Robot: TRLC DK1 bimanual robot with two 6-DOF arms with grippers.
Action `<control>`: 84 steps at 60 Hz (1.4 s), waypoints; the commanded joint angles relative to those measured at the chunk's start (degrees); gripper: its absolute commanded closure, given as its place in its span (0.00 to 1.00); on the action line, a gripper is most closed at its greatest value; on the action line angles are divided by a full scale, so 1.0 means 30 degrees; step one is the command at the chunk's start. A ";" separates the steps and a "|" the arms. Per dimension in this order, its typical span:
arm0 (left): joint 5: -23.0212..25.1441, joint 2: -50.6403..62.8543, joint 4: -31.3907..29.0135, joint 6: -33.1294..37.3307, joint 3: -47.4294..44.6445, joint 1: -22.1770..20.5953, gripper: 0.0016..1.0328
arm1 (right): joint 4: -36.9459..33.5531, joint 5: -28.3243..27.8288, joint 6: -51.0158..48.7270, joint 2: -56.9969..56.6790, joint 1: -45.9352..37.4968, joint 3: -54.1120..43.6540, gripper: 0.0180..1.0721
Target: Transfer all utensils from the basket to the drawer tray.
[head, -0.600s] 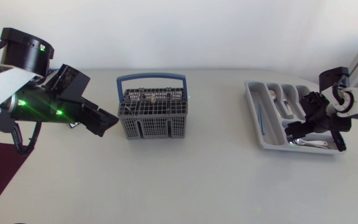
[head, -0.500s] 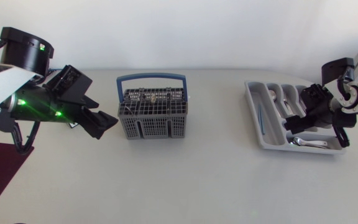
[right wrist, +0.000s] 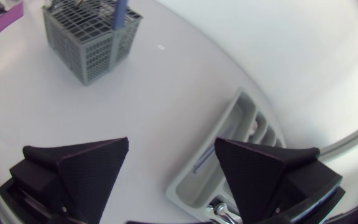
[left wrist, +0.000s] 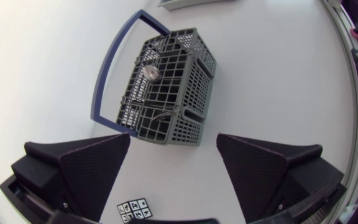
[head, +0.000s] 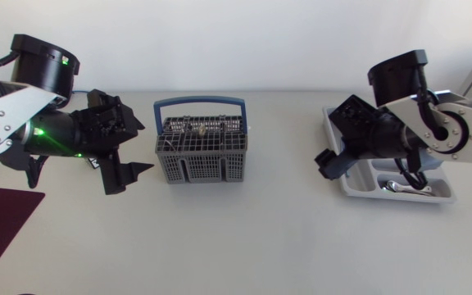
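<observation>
A: Where did the basket (head: 201, 156) sit?
B: Just ahead of the left gripper (head: 142, 145), spoon (left wrist: 152, 73) standing inside
A: Jaws?
B: Both spread wide, empty; the right gripper (right wrist: 171, 148) hung by the drawer tray (head: 383, 197)

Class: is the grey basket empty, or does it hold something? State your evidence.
Not empty. The basket stands upright, and what looks like a spoon shows inside it.
</observation>
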 commanded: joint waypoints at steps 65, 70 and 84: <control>0.1462 0.8433 0.0267 1.2169 0.5857 0.0833 0.78 | 0.2015 0.0285 -0.0858 0.5982 0.5945 0.0840 0.05; 0.1550 0.8521 0.0238 1.2374 0.5857 0.0833 0.87 | 0.2045 0.0285 -0.0858 0.6128 0.5945 0.0928 0.05; 0.1726 0.8550 0.0033 1.2667 0.6325 0.0804 0.97 | 0.2338 0.0285 -0.0829 0.6246 0.5945 0.0605 0.05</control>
